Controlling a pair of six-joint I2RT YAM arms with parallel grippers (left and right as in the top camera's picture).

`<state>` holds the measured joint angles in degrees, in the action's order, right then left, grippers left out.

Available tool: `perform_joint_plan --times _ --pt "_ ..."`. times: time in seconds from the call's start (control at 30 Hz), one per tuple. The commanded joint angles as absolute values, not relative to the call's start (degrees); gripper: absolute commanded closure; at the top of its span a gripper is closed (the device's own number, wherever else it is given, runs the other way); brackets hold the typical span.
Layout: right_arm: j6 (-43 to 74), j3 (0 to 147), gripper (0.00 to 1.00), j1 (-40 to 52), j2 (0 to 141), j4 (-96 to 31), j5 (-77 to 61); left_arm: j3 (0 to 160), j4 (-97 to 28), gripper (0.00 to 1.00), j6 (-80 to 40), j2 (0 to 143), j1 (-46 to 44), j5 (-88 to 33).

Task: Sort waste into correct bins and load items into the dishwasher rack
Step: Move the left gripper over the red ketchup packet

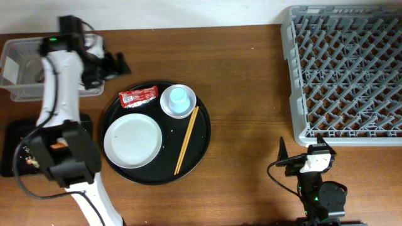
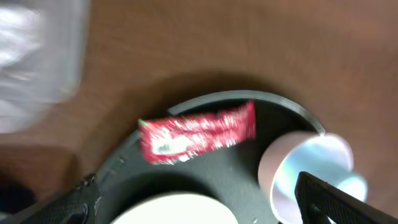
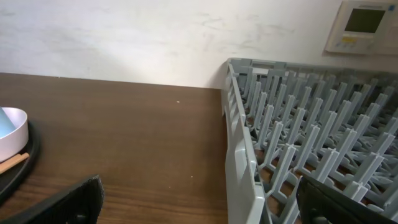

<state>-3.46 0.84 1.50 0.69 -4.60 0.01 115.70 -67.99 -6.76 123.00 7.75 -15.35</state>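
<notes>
One white round plate (image 1: 132,140), one pale-blue cup (image 1: 179,97), one small white round dish (image 1: 168,108) and one red sachet wrapper (image 1: 137,96). One grey pegged plastic rack (image 1: 345,69) and one clear rectangular plastic tub (image 1: 28,91).

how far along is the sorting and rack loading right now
Done, apparently: the white plate is bare, and scraps lie in the shallow black tray. In hand: nothing; the left gripper is open near the red sachet, the right gripper open and empty. To do: sachet, plate, blue cup, white dish and chopsticks; the rack is empty.
</notes>
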Motion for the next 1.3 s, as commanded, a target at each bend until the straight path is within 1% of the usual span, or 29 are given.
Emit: perform_joint_plan --times 0.0,0.1,0.17,0.2,0.3,0.37,0.67,0.97,1.1,1.27 --pt "-3.57 0.32 0.02 1.87 0.21 -4.69 0.51 110.43 -66.06 0.01 -4.25 121.91 4.36 -11.90" --pt "-3.57 0.32 0.02 1.87 0.21 -4.69 0.51 107.02 -61.63 0.02 -4.25 121.93 2.72 -7.27" --pt "-3.57 0.32 0.02 1.87 0.21 -4.69 0.51 105.38 -59.35 0.10 -4.21 121.93 2.48 -5.19" --pt "-3.60 0.32 0.02 1.87 0.21 -4.69 0.51 104.47 -58.33 0.11 -4.21 121.93 2.50 -4.03" --pt "-3.60 0.32 0.02 1.87 0.21 -4.69 0.51 101.84 -55.68 0.25 -3.73 121.93 2.50 -3.20" --pt "-3.57 0.32 0.02 1.87 0.21 -4.69 0.51 99.55 -53.21 0.30 -2.24 121.93 2.31 -3.25" --pt "-3.57 0.32 0.02 1.87 0.21 -4.69 0.51 91.96 -45.25 0.30 -1.21 121.93 0.27 -3.36" --pt "-3.57 0.32 0.02 1.87 0.21 -4.69 0.51 90.98 -43.59 0.30 -1.21 121.93 -1.23 -3.36" --pt "-3.57 0.32 0.02 1.87 0.21 -4.69 0.51 89.25 -43.35 0.35 -1.21 121.93 -1.45 -3.36" --pt "-3.60 0.32 0.02 1.87 0.21 -4.69 0.51 85.62 -41.91 0.36 -1.21 121.93 -1.45 -3.38"
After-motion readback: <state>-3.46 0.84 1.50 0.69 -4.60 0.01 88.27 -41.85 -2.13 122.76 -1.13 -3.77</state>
